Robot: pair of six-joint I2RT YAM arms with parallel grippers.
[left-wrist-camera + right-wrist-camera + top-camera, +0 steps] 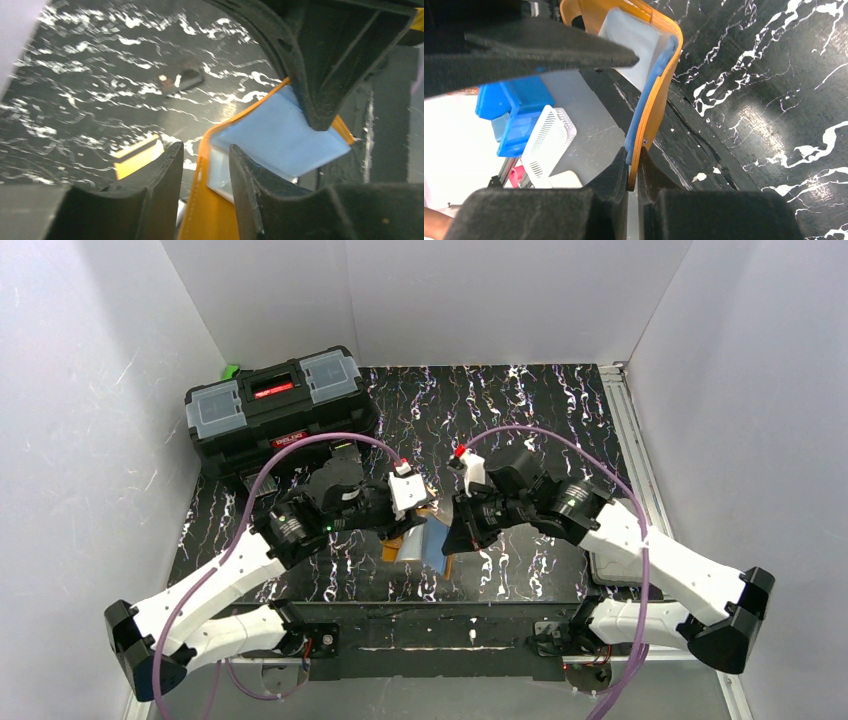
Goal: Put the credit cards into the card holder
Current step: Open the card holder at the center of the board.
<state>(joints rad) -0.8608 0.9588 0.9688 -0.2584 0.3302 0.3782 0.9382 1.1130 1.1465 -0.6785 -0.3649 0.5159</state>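
The orange card holder point(432, 543) hangs open above the table between both arms, its bluish plastic sleeves point(280, 132) showing. My right gripper point(633, 156) is shut on the edge of its orange cover point(655, 92). My left gripper point(206, 148) straddles the other cover edge point(212, 210). Its jaws stand apart, with a gap between the left finger point(155, 185) and the cover. A pale card or sleeve edge point(219, 172) lies against its right finger. An orange credit card point(136, 156) with a dark stripe lies flat on the table, and a black one point(182, 80) lies farther off.
A big black toolbox point(280, 405) stands at the back left of the marbled black table point(520, 410). White walls close in the sides and back. A blue bin point(516, 110) and a white basket point(549, 142) show beyond the table edge.
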